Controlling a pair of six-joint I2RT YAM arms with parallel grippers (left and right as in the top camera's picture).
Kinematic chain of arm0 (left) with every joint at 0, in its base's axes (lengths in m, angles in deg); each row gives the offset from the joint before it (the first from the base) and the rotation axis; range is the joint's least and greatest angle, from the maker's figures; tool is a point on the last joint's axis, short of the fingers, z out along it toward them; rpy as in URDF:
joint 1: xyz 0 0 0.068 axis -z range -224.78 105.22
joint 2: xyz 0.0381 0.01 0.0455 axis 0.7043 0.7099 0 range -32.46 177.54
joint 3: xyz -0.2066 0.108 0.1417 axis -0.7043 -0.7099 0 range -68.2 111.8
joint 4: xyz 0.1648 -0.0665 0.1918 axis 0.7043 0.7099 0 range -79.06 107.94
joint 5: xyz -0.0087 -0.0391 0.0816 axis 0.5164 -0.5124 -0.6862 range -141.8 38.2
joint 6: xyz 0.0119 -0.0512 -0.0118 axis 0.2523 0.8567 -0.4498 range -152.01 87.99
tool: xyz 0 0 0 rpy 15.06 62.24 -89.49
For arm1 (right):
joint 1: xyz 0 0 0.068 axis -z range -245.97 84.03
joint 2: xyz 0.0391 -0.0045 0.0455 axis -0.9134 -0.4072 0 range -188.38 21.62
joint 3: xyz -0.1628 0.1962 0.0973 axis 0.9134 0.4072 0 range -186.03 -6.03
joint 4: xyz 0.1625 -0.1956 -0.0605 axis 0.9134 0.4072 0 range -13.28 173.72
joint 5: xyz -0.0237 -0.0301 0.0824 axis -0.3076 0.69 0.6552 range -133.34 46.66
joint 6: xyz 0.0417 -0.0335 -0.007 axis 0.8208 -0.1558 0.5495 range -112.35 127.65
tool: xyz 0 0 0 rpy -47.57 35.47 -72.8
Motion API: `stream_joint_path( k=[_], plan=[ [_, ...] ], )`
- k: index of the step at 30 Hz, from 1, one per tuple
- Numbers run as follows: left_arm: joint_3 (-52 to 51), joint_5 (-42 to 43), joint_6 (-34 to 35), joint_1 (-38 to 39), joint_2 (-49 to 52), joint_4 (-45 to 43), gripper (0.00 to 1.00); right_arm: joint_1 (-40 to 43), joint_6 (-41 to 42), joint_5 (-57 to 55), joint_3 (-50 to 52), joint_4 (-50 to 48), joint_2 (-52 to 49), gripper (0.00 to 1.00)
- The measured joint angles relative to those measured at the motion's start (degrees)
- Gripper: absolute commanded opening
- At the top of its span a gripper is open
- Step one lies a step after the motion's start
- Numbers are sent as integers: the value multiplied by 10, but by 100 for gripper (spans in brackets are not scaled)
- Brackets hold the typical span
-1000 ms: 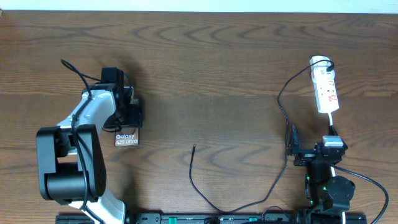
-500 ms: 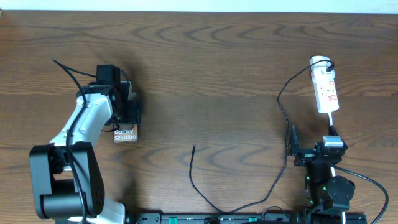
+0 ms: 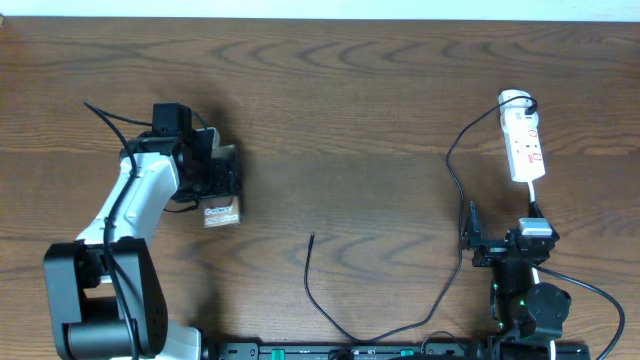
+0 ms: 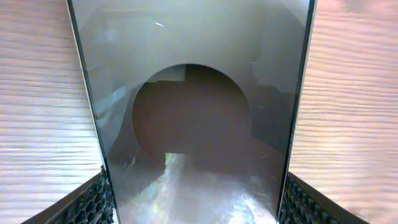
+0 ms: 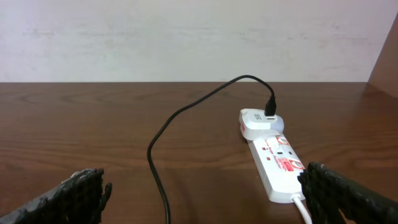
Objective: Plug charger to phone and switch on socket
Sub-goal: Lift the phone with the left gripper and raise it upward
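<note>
Left gripper (image 3: 213,188): clamped on the phone's (image 3: 221,213) long edges.
Phone spot: left side of the table (image 3: 350,120), under the left wrist, lettered end poking out toward the front, skewed.
Phone look: dark glossy face, mirror-like reflections, white lettering.
Right gripper (image 5: 202,196): jaws wide apart, nothing between; socket (image 5: 277,163) ahead, well apart.
Charger (image 3: 325,305): loose tip mid-table, well apart from the phone.

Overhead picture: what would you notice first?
At the left, the left claw grips the phone, its white lettering showing. Far right lies the white power strip. From there, the black cable trails to a loose tip in the middle.
</note>
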Motion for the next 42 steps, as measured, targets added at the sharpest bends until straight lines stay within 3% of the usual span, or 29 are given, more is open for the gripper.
stream_joint_path(
  k=[9, 23, 29, 33, 42],
  plan=[
    [5, 123, 118, 0, -32, -23, 7, 0, 0, 0, 0, 0, 0, 99],
    [9, 371, 457, 0, -36, -200, 7, 0, 0, 0, 0, 0, 0, 99],
    [9, 452, 572, 0, -36, -224, 6, 0, 0, 0, 0, 0, 0, 99],
    [9, 500, 621, -4, -36, -227, 7, 0, 0, 0, 0, 0, 0, 99],
    [9, 571, 659, -43, -36, -227, 7, 0, 0, 0, 0, 0, 0, 99]
  ],
)
